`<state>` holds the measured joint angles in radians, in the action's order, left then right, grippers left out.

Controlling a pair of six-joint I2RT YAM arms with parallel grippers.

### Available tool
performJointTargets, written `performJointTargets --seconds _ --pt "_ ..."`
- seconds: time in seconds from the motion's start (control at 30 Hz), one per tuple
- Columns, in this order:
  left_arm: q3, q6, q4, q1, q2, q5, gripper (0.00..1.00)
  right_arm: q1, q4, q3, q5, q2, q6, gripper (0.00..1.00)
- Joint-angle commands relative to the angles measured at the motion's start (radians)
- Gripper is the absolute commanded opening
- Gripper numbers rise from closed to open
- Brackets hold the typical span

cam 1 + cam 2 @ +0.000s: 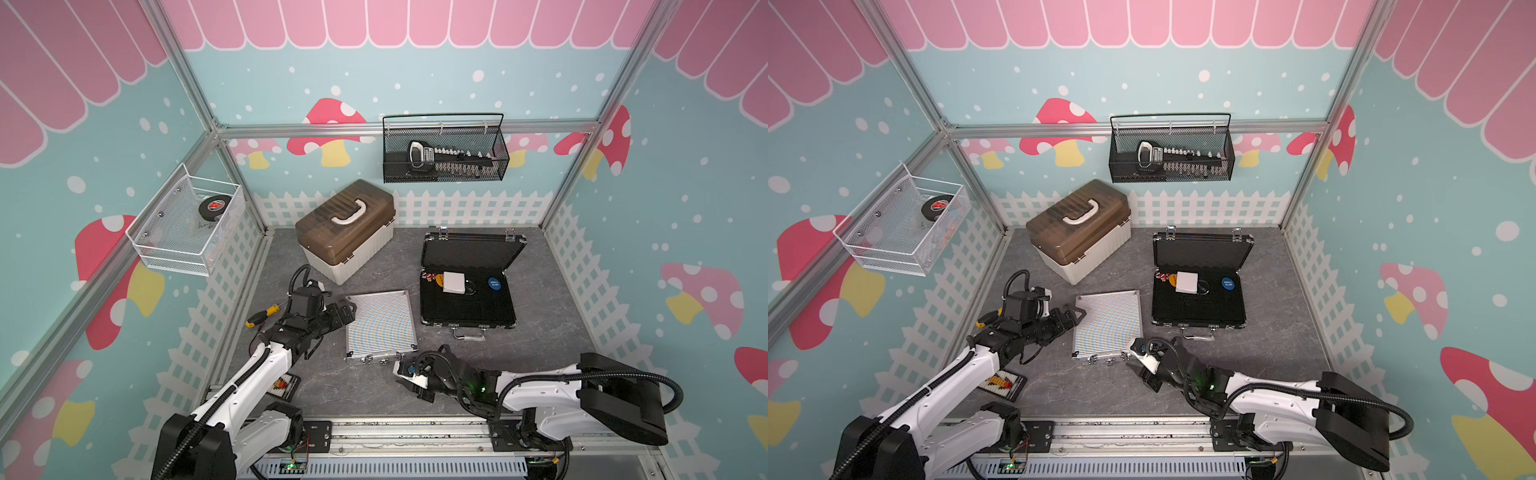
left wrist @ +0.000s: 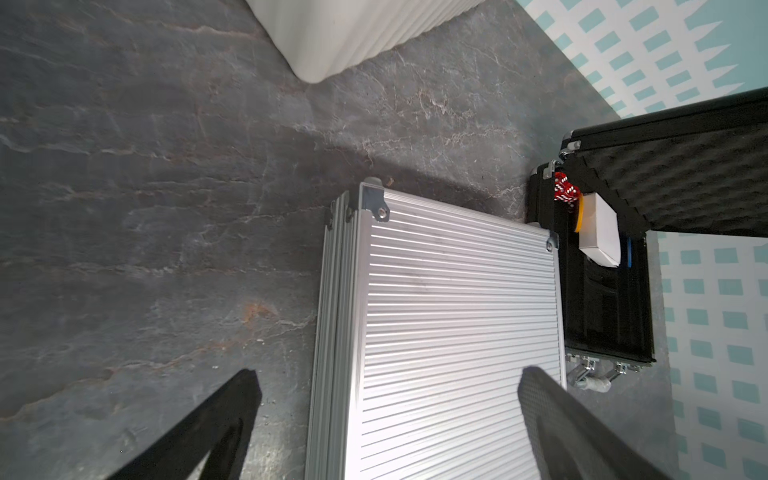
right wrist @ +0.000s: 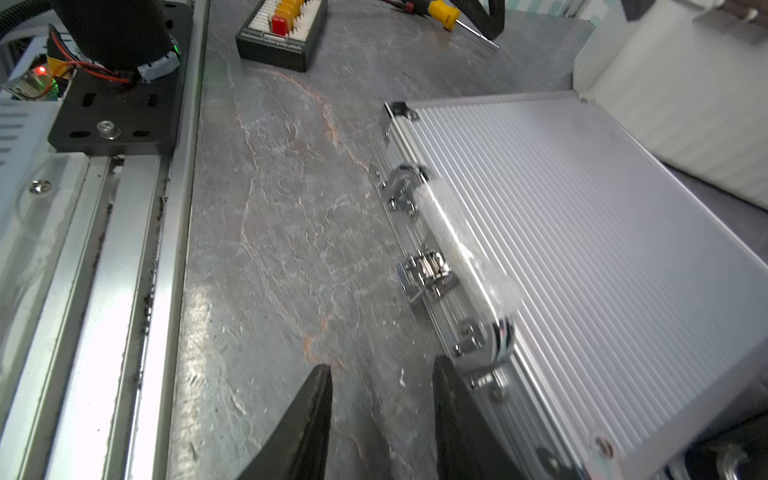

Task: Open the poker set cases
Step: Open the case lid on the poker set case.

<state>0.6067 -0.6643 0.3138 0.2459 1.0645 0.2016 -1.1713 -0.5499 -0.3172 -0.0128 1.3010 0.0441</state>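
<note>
The silver poker case [image 1: 380,324] lies shut on the grey table, its latch [image 3: 424,270] and handle [image 3: 457,245] on the front side. To its right the black poker case [image 1: 471,251] stands open, lid upright, with red dice, a white box and chips inside. My left gripper [image 1: 348,312] is open wide over the silver case's left edge; in the left wrist view [image 2: 388,374] one finger is over the lid and one over the table. My right gripper [image 3: 382,365] is open and empty, low at the silver case's front right corner, one finger next to the handle's end.
A cream box with a brown lid [image 1: 345,232] stands behind the silver case. A yellow-handled screwdriver [image 1: 264,313] and a black tray of small parts [image 1: 284,386] lie by the left arm. Wire baskets [image 1: 444,151] [image 1: 187,224] hang on the walls.
</note>
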Motion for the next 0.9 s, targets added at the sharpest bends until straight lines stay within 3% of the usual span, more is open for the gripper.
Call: performJointTargets --seconds 0.0,0.17,0.37,0.53,0.87 --pt "-0.016 -0.075 0.015 -0.007 -0.013 0.084 0.98 0.018 0.013 0.004 -0.079 -0.122 -0.13 0.41" --pt "-0.063 -0.137 0.061 -0.008 -0.031 0.151 0.97 0.084 0.252 -0.044 -0.057 -0.237 -0.316 0.49" --pt "-0.085 -0.161 0.106 -0.007 -0.038 0.21 0.97 0.221 0.457 -0.155 0.116 -0.172 -0.504 0.5" --pt "-0.091 -0.167 0.12 -0.007 -0.059 0.265 0.96 0.296 0.417 -0.186 0.237 -0.099 -0.596 0.49" --pt "-0.088 -0.158 0.133 -0.007 -0.068 0.304 0.94 0.328 0.331 -0.254 0.416 0.096 -0.669 0.49"
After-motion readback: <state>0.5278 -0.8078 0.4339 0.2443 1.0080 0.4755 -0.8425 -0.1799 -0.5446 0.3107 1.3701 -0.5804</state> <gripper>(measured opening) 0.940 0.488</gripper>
